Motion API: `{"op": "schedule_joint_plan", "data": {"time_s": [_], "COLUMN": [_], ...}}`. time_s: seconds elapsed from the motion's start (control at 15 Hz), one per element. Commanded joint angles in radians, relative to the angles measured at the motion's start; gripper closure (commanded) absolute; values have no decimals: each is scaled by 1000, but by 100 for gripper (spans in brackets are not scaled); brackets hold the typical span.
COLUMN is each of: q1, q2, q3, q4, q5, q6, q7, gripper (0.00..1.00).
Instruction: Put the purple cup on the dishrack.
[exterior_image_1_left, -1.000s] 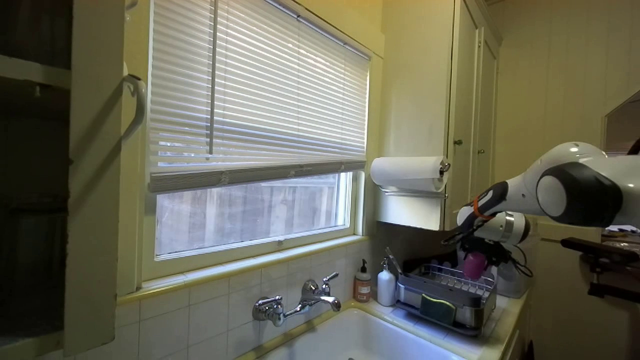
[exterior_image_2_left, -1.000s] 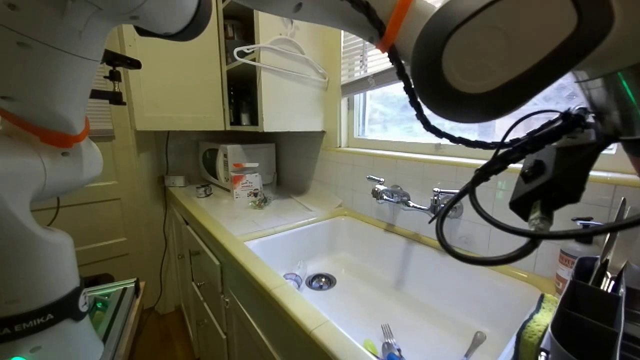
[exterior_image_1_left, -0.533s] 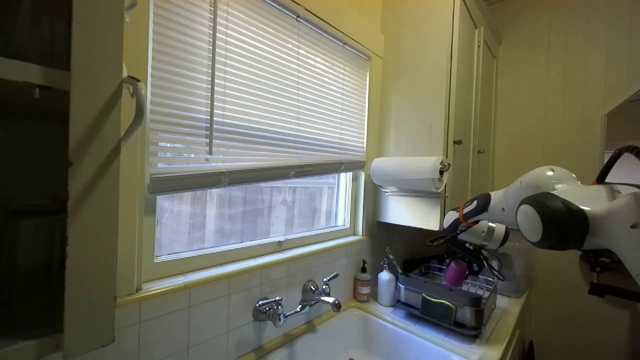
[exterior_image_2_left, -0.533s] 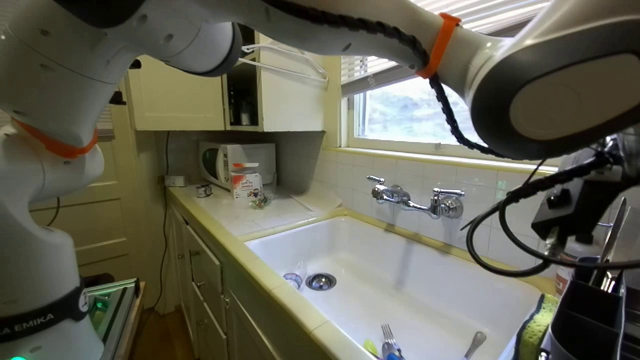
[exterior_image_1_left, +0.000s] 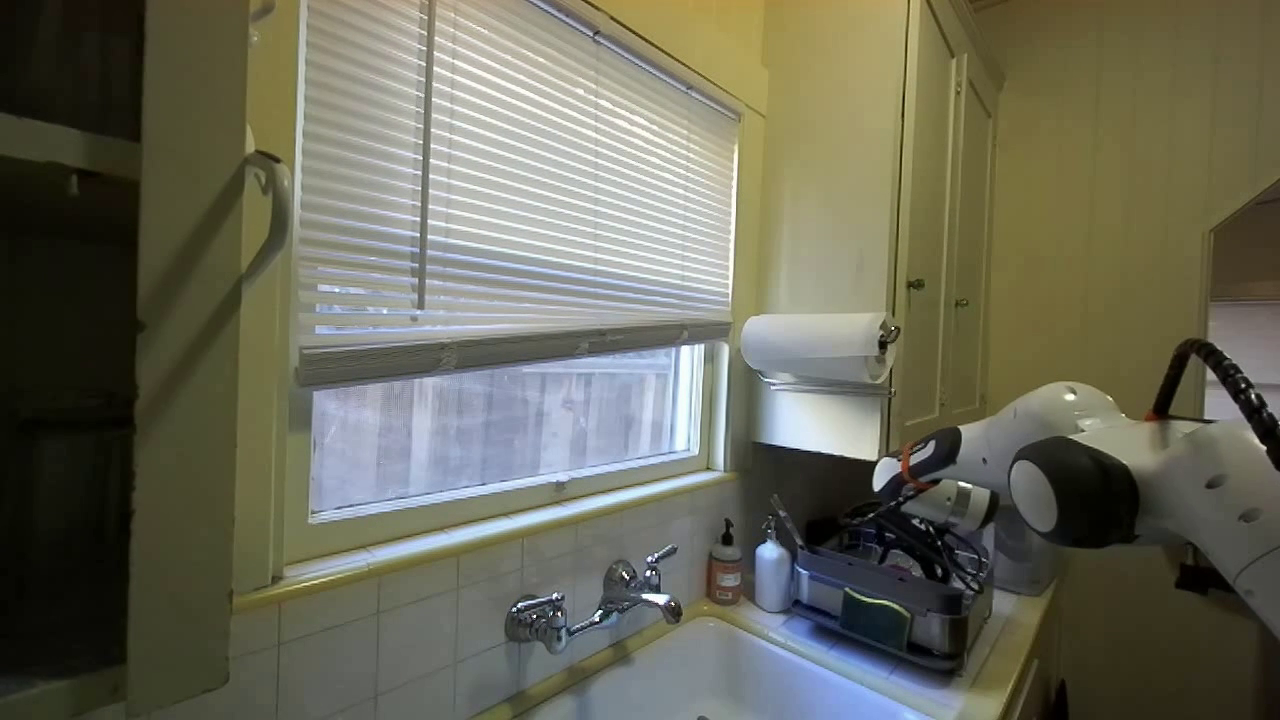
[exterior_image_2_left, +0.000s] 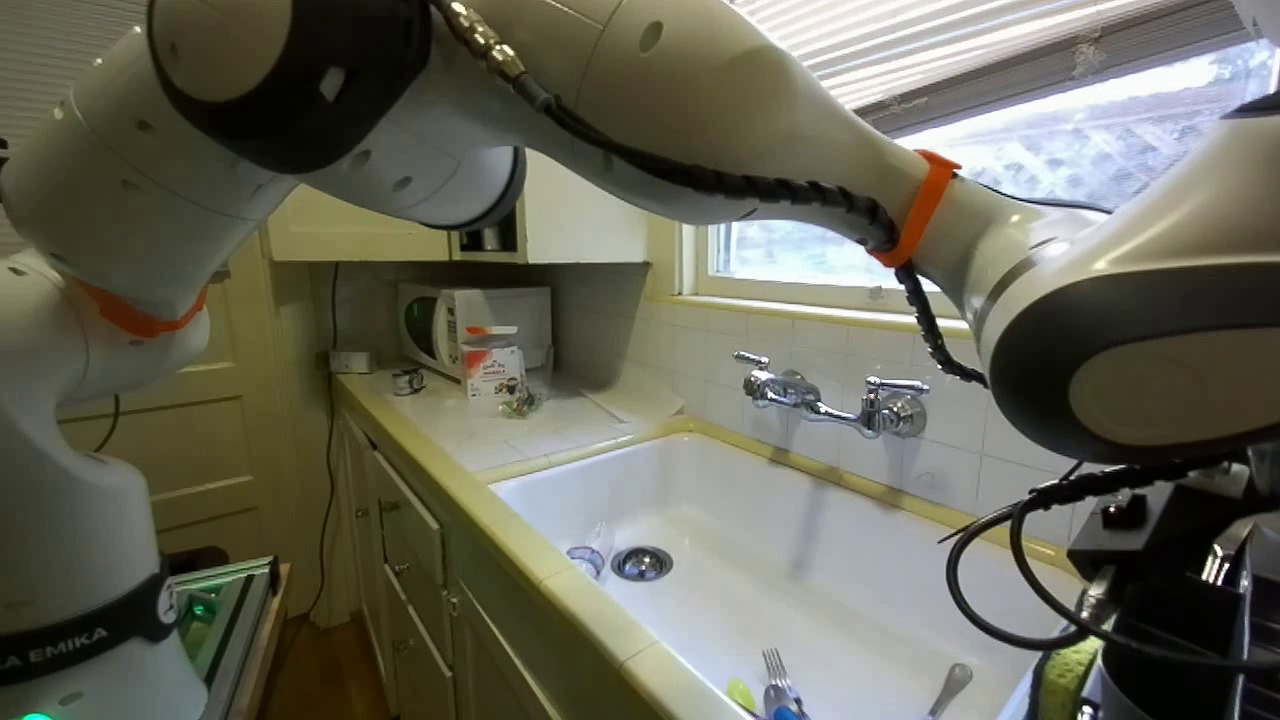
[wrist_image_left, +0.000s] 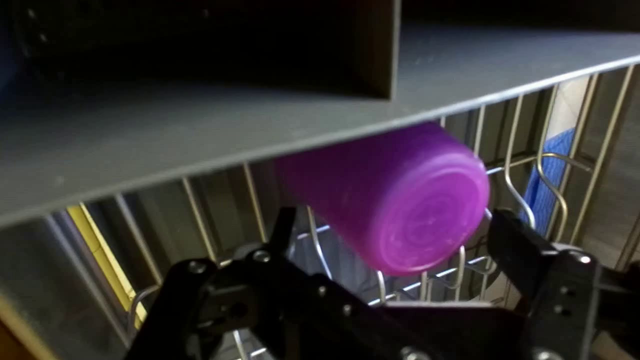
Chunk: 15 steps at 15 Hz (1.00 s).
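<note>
Two black fingers (wrist_image_left: 284, 227) stand wide apart in the wrist view, and between their tips we see the purple cup (wrist_image_left: 425, 215). It lies tipped on its side in the dishrack (exterior_image_1_left: 870, 578), its round base turned toward us, its other end hidden under the grey compartment tray (wrist_image_left: 260, 132). One finger shows a clear gap to the cup; at the other we cannot tell whether it touches. We read the gripper (wrist_image_left: 395, 225) as spread, wider than the cup between its tips. Metal wires (wrist_image_left: 315, 245) show behind and below the cup — loops and uprights both — and past them we glimpse something blue (wrist_image_left: 547, 185) that we cannot name.

In both exterior views we see the white arm (exterior_image_1_left: 1070, 480) bent low over the rack. A green and yellow sponge (exterior_image_1_left: 875, 620) leans at the rack's front. Just beside the rack stand a white pump bottle (exterior_image_1_left: 772, 580) and a bottle with a reddish label (exterior_image_1_left: 725, 580); a paper-towel roll (exterior_image_1_left: 815, 345) is fixed to the cupboard (exterior_image_1_left: 830, 200) above. Both exterior views also show us the wall faucet (exterior_image_2_left: 840, 408) at the white sink (exterior_image_2_left: 760, 560). In the sink lie a fork (exterior_image_2_left: 778, 690) and, well apart from it, a metal handle (exterior_image_2_left: 950, 690); a microwave (exterior_image_2_left: 510, 315) sits on the counter (exterior_image_2_left: 540, 440) beyond.
</note>
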Motion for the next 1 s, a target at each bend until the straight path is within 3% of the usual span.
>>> {"op": "schedule_joint_plan", "data": {"time_s": [0.0,0.2,0.47,0.93], "q1": [-1,33,77,175], "q2": [16,-119,-313,-600], "q3": [-29,-87,-106,-51], "q4": [80,-53,-258,-583], "q5": [-18,-36,-87,-192], "q6": [-65,-12,-57,-12], "q7": [71,85,-89,-368], "gripper": [0,0,0,0]}}
